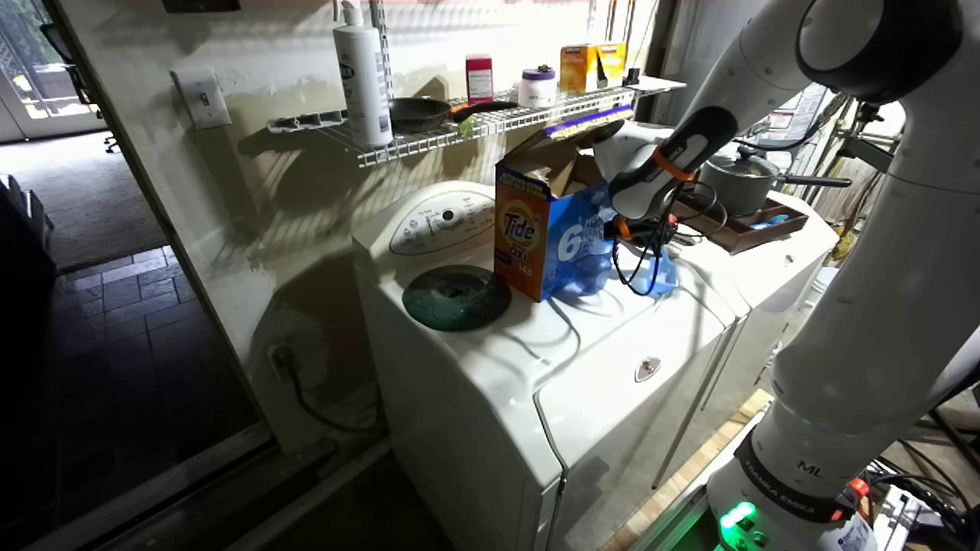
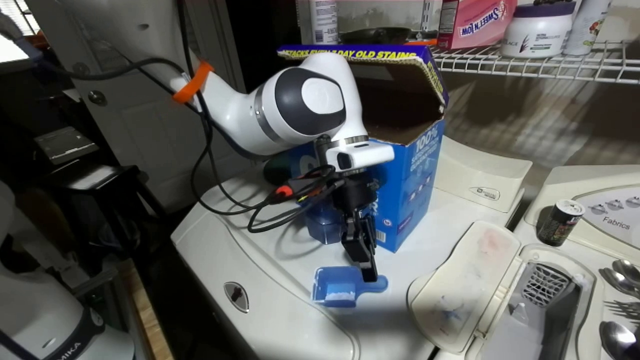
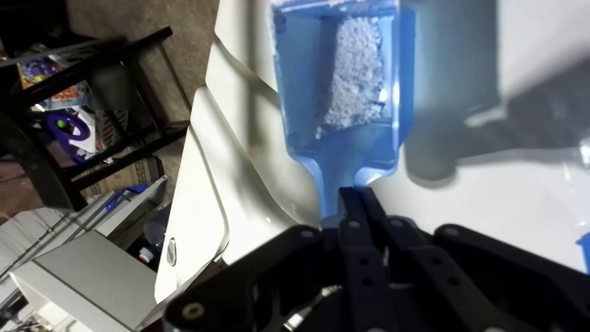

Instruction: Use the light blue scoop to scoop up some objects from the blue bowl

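Have the light blue scoop (image 2: 332,278) near the detergent box (image 1: 555,237), not touching, apparently lifted, pinched by the handle in the near-closed gripper (image 3: 359,193). Expect light, stiff, slick plastic; grip mid-handle, clear of the loose white powder (image 3: 357,78). Tilt it, likely spill. Counting: one scoop, one box, one pot (image 1: 739,187) well apart from the box, one translucent blue bowl (image 1: 459,315) beside the box, on the scoop's side; can't make out contents.
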`<state>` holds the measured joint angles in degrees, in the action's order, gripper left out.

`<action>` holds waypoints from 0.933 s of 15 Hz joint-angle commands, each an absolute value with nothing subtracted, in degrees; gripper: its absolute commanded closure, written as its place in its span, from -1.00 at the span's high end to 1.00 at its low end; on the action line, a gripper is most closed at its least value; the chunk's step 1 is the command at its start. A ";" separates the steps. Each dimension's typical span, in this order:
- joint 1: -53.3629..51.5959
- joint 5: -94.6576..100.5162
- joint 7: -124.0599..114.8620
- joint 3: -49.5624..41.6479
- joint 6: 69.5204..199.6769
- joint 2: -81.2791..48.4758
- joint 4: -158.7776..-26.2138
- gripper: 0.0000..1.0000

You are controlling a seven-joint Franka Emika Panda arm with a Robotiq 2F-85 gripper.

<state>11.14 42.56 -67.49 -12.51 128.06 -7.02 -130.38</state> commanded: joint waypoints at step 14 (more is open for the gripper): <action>10.62 30.49 -72.18 -14.56 128.21 -13.91 -122.55 -0.98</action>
<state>11.14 33.29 -70.34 -14.15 128.06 -10.70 -125.78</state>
